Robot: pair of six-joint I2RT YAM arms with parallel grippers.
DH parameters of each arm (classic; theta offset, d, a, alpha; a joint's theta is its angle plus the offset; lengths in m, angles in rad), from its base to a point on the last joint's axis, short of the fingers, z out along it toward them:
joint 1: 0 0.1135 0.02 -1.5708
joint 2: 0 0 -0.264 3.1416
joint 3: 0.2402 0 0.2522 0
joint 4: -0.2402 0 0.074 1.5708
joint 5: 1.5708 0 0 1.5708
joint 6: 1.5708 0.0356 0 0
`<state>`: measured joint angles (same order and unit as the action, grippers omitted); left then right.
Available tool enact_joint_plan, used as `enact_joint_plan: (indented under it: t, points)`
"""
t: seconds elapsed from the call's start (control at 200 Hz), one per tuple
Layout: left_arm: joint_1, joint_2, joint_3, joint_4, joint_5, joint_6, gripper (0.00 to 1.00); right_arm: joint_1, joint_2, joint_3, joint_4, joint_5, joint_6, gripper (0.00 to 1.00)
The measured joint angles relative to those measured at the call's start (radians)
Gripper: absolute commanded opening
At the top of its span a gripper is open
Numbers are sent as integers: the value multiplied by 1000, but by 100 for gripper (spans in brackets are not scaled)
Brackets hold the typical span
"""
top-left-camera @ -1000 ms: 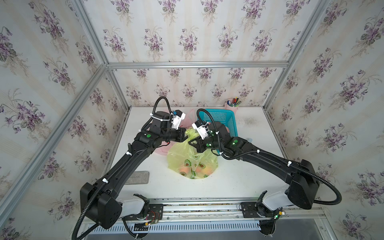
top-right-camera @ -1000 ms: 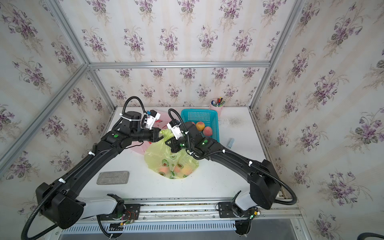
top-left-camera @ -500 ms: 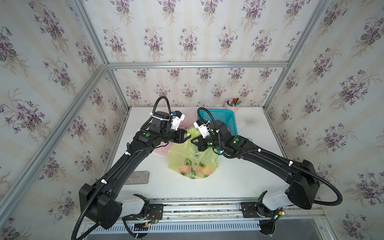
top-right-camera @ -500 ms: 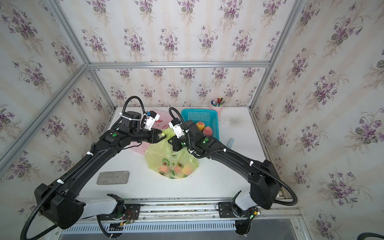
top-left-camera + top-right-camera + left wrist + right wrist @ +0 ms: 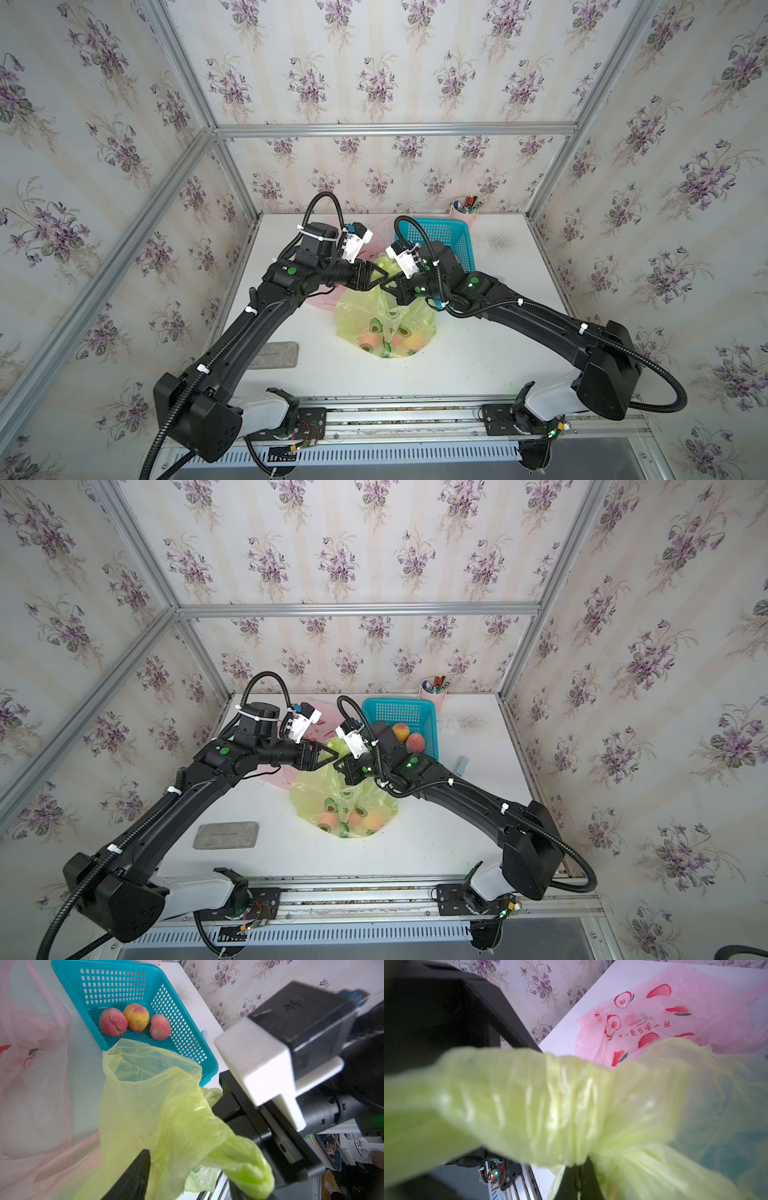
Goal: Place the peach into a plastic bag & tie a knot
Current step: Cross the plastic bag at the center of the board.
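Bag handle (image 5: 529, 1095) in right end effector (image 5: 340, 766), beside left end effector (image 5: 328, 756)

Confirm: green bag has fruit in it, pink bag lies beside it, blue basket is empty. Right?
No. The blue basket is not empty: the left wrist view shows three peaches in it. The rest holds: the green bag has fruit in it and the pink bag lies beside it.

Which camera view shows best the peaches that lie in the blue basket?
The left wrist view: all three peaches lie unobstructed in the blue basket. In a top view only two show behind the right arm; the right wrist view shows none.
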<state>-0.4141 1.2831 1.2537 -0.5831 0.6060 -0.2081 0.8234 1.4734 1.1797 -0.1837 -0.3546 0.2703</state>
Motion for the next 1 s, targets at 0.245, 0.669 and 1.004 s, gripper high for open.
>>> enact_joint_plan:
  t: [0.245, 0.669, 1.004]
  points:
    - [-6, 21, 18, 1, -13, -5, 49, 0, 0, -3, 0, -25, 1, 0]
    - [-12, 70, 48, 19, -36, -37, 0, -6, -32, -12, -35, -28, -22, 29]
    - [-11, 82, 50, 23, 19, 6, 0, -98, -236, -11, -111, -32, -92, 85]
